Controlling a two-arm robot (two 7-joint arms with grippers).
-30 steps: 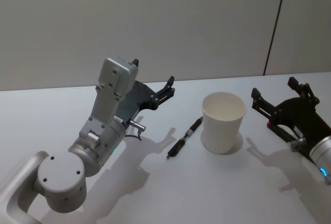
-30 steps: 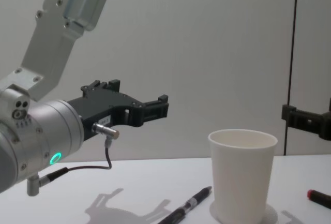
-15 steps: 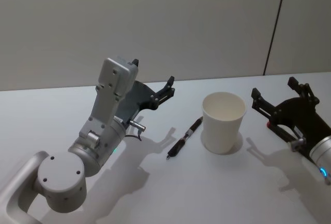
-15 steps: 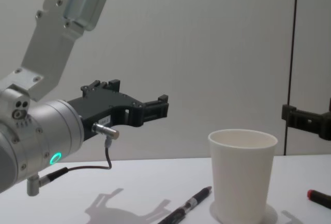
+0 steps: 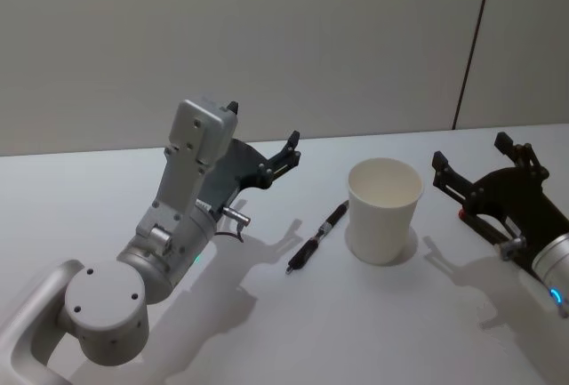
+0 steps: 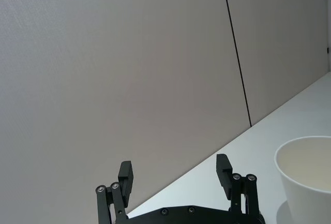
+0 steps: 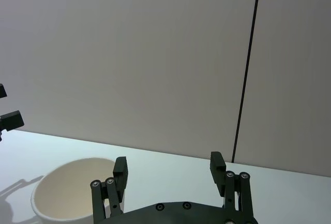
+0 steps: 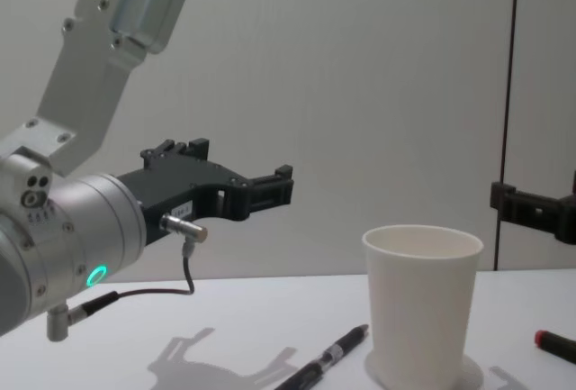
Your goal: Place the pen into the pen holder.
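A black pen [image 5: 318, 236] [image 8: 326, 359] lies on the white table, just left of the pen holder. The pen holder [image 5: 383, 210] [image 8: 422, 306] [image 6: 306, 182] [image 7: 70, 188] is a plain white paper cup standing upright. My left gripper [image 5: 263, 147] [image 8: 270, 188] [image 6: 176, 175] hovers open above the table, left of and behind the pen, with nothing between its fingers. To the right of the cup my right gripper [image 5: 471, 156] [image 7: 168, 169] hangs open and empty above the table.
A small red-tipped object [image 8: 556, 346] [image 5: 463, 217] lies on the table under the right gripper. A grey wall with a dark vertical seam [image 5: 471, 43] rises behind the table. Bare table surface [image 5: 356, 332] extends in front of the pen and cup.
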